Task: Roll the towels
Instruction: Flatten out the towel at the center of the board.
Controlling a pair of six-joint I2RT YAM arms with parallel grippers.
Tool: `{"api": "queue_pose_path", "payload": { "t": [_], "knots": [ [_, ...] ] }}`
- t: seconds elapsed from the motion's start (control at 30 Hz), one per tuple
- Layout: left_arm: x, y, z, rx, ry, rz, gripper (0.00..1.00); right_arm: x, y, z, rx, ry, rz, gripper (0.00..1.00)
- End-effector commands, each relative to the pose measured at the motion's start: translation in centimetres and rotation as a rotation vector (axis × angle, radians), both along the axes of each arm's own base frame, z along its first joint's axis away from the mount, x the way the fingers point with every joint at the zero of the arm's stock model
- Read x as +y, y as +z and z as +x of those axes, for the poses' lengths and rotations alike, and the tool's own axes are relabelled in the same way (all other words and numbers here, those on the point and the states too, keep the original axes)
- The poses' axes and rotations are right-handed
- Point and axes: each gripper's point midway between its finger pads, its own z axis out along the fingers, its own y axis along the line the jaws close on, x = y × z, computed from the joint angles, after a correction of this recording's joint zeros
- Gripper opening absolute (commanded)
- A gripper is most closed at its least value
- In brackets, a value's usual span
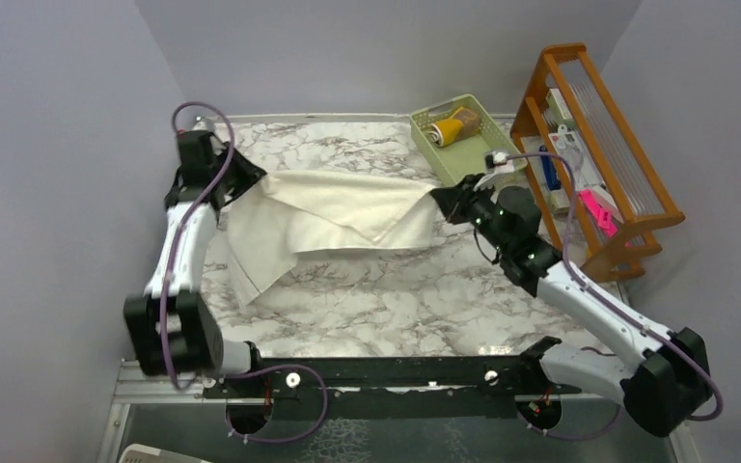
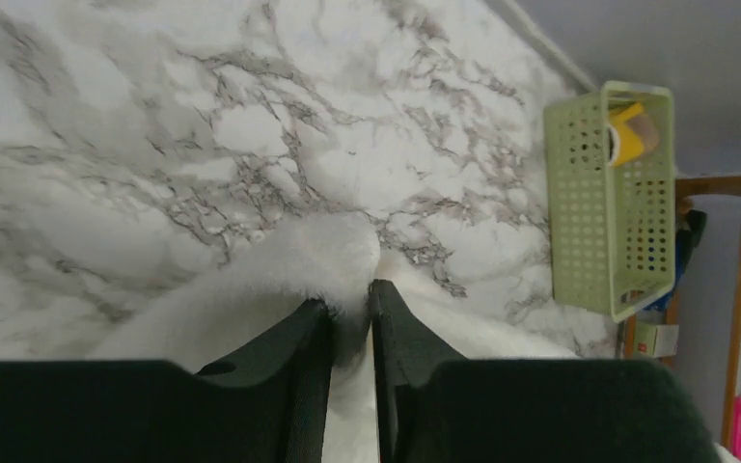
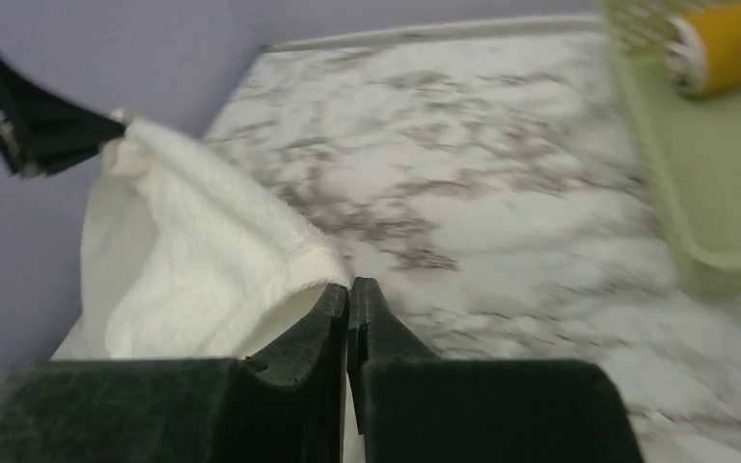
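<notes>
Towel (image 1: 333, 214), cream-white, unrolled, just left of the pale green basket (image 1: 471, 159) and slightly nearer the arm bases, over the marble table (image 1: 376, 299). Long axis side to side: right end pointing at the basket's near corner, left end well away from it. Upper edge raised at both ends, sagging in between. Corner farthest from the basket draped down onto the marble.

Left gripper (image 1: 251, 180) at the end far from the basket, pinching the towel. Right gripper (image 1: 439, 201) at the end just beside the basket, closed tight on the towel's hem.

From the top view only: the full span, both held ends at once, the folded-over layers in the middle. From the left wrist only: a narrow gap between its black fingers (image 2: 307, 359), white pile bunched in that gap and bulging past the tips. From the right wrist only: its own fingers pressed flat together, hem meeting the tips, cloth stretching away to the opposite gripper, seen there clamped on the other corner.

Inside the basket, mustard-yellow roll (image 1: 464, 124), lying on its side. Just right of the basket, wooden rack (image 1: 536, 96).
</notes>
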Motion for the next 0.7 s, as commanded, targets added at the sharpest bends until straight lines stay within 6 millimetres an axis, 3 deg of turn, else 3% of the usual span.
{"api": "queue_pose_path", "payload": {
  "t": [0.0,0.03,0.07,0.1,0.13,0.23,0.33,0.43,0.53,0.67],
  "knots": [
    [-3.7,-5.2,8.8,0.122,-0.12,0.005,0.33,-11.3,-5.6,8.0,0.3,-0.444,0.176,0.18],
    [-4.0,-5.6,10.1,0.143,-0.129,0.011,0.4,-12.8,-6.9,9.0,0.35,-0.455,0.181,0.42],
    [-4.0,-5.0,10.9,0.136,-0.131,0.021,0.51,-13.2,-7.9,9.7,0.382,-0.447,0.166,0.58],
    [-3.9,-4.2,11.5,0.122,-0.133,0.036,0.86,-13.4,-8.5,10.2,0.395,-0.446,0.125,0.71],
    [-3.7,-3.6,11.8,0.114,-0.133,0.055,0.97,-13.1,-8.9,10.5,0.4,-0.422,0.078,0.79],
    [-3.4,-3.4,11.6,0.142,-0.151,0.094,0.99,-11.2,-10.2,11.3,0.408,-0.306,-0.007,0.82],
    [-3.8,-5.1,10.5,0.194,-0.199,0.106,0.99,-8.6,-12.5,11.4,0.428,-0.199,-0.156,0.81],
    [-3.2,-8.2,8.7,0.29,-0.213,0.157,0.99,-5.7,-15.6,10.8,0.429,-0.152,-0.376,0.8],
    [-1.3,-11.8,6.9,0.394,-0.178,0.236,0.99,-3.4,-18.4,9.7,0.446,-0.097,-0.537,0.79],
    [0.9,-16.2,5.0,0.518,-0.155,0.228,0.96,-2.8,-21.7,7.3,0.5,-0.05,-0.768,0.73]
  ]
}}
